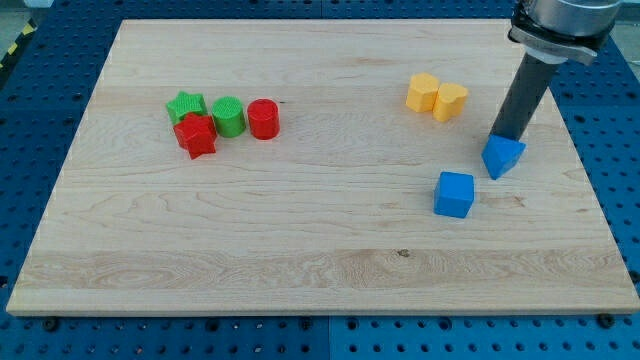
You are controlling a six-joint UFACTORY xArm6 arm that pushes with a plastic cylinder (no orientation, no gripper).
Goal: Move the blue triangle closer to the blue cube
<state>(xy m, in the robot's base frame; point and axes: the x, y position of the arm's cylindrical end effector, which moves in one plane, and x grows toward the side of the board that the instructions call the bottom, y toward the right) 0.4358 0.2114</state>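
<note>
The blue triangle lies on the wooden board at the view's right. The blue cube sits just below and to its left, a small gap between them. My tip comes down from the view's top right and rests against the triangle's upper edge, on the side away from the cube.
Two yellow blocks sit side by side above and left of the triangle. At the view's left is a cluster: a green star, a red star, a green cylinder and a red cylinder. The board's right edge is near the triangle.
</note>
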